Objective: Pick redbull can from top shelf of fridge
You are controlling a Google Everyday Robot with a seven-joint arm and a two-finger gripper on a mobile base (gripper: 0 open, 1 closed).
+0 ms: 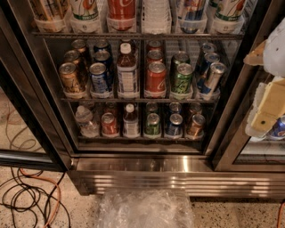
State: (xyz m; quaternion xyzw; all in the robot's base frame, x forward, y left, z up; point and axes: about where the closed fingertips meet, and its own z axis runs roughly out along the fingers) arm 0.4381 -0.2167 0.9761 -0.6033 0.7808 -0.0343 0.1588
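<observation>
The fridge stands open in front of me, with wire racks of cans and bottles. The top shelf runs along the upper edge of the view and is lined with whitish plastic holders. A blue and silver can with orange marks, which looks like the redbull can, stands there right of centre, cut off by the frame. My gripper hangs at the far right, outside the fridge opening, lower than that shelf and well right of the can. A blue can with red marks shows just beside it; I cannot tell if it is held.
Slim blue-silver cans lean at the right end of the middle rack, beside green and red cans. A lower rack holds small cans and bottles. Crumpled clear plastic lies on the floor in front, and cables at left.
</observation>
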